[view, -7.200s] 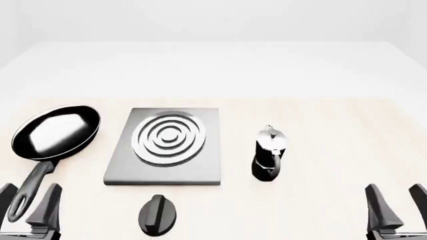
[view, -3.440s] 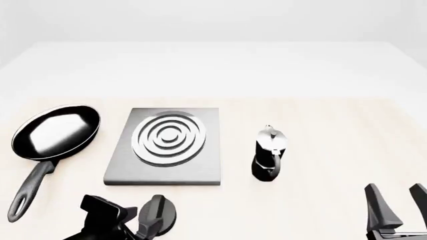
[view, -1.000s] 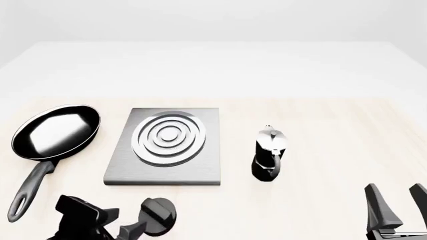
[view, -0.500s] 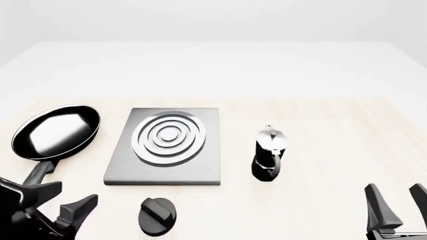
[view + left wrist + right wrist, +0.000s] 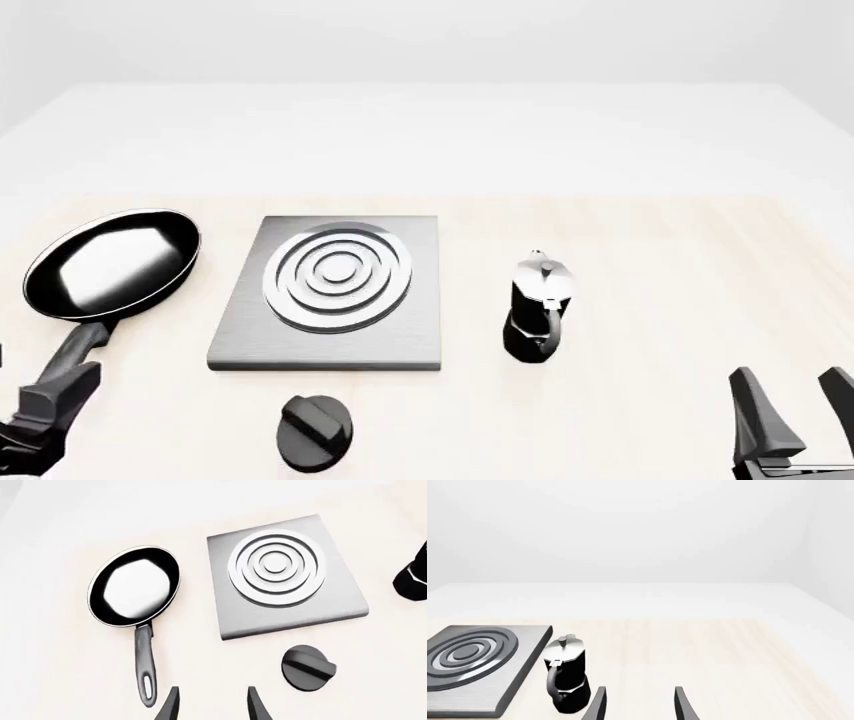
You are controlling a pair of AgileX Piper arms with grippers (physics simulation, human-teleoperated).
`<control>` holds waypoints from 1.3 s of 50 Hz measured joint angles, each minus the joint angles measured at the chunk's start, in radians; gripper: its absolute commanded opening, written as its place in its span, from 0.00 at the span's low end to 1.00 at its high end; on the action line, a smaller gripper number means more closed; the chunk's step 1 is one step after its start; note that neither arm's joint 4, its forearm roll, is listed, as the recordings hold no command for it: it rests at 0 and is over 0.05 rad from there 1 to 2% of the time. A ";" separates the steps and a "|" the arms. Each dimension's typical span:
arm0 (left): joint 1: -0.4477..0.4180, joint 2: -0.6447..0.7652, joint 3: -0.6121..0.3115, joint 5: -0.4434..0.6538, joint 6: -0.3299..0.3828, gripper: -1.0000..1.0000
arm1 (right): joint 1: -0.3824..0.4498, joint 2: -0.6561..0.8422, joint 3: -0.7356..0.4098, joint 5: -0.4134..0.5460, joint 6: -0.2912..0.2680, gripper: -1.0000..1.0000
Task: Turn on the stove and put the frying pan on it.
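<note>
Both tools agape, empty; left tool (image 5: 34,425) mostly cut off, seemingly over pan handle (image 5: 67,365).

Frying pan (image 5: 110,262) left of stove (image 5: 334,290); moka pot (image 5: 538,306) right.

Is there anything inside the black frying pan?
No. The frying pan holds nothing; only a bright shine shows on its glossy inside. It sits on the table beside the stove plate. What is under the pan is hidden.
</note>
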 measured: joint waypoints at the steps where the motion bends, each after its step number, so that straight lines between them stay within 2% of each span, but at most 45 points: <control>1: 0.009 -0.001 -0.007 0.006 0.005 1.00 | 0.000 0.000 0.000 0.000 0.000 1.00; 18: 0.116 0.022 -0.116 0.066 0.086 1.00 | 0.000 0.000 0.000 0.000 0.000 1.00; 28: 0.169 0.051 -0.154 0.066 0.124 1.00 | 0.000 0.000 0.000 0.000 0.000 1.00; 47: 0.261 0.088 -0.105 0.017 0.150 1.00 | 0.000 0.000 0.000 0.000 0.000 1.00; 65: 0.298 0.170 -0.054 -0.107 0.176 1.00 | 0.000 0.000 0.000 0.000 0.000 1.00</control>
